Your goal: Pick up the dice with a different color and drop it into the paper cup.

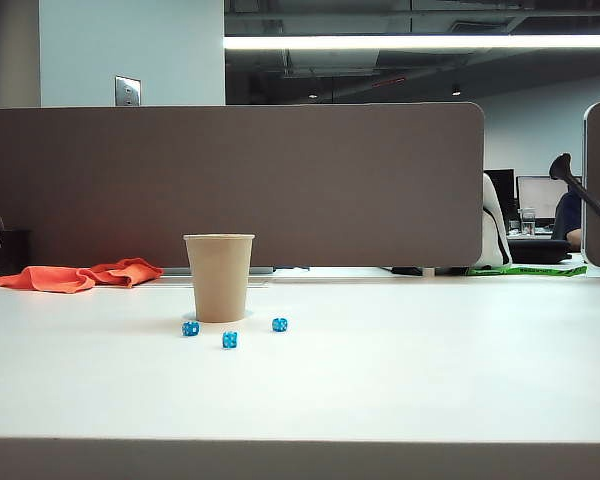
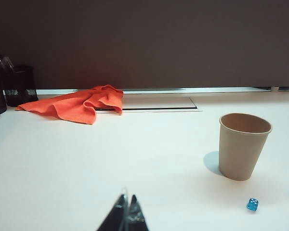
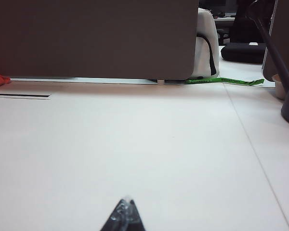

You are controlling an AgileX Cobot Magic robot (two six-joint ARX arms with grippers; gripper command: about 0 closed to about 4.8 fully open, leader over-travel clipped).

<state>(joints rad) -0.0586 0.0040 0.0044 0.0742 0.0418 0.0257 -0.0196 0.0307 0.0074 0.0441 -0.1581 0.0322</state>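
White table [image 1: 430, 380] bears paper cup [image 1: 219, 277], blue dice [image 1: 229, 340], orange cloth [image 1: 75, 276]

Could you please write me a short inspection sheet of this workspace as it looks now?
Surface: white table, plain and flat.
Job's things: tan-brown paper cup upright; three small translucent blue dice in front of it; no purple die visible in any view.
Clutter: crumpled orange cloth at the back left; black mesh holder beyond it.
Grippers: left gripper shut, well above the table, left of the cup; right gripper looks shut, over bare table.
Cables: nothing seen.
Surroundings: brown partition panel behind the table.
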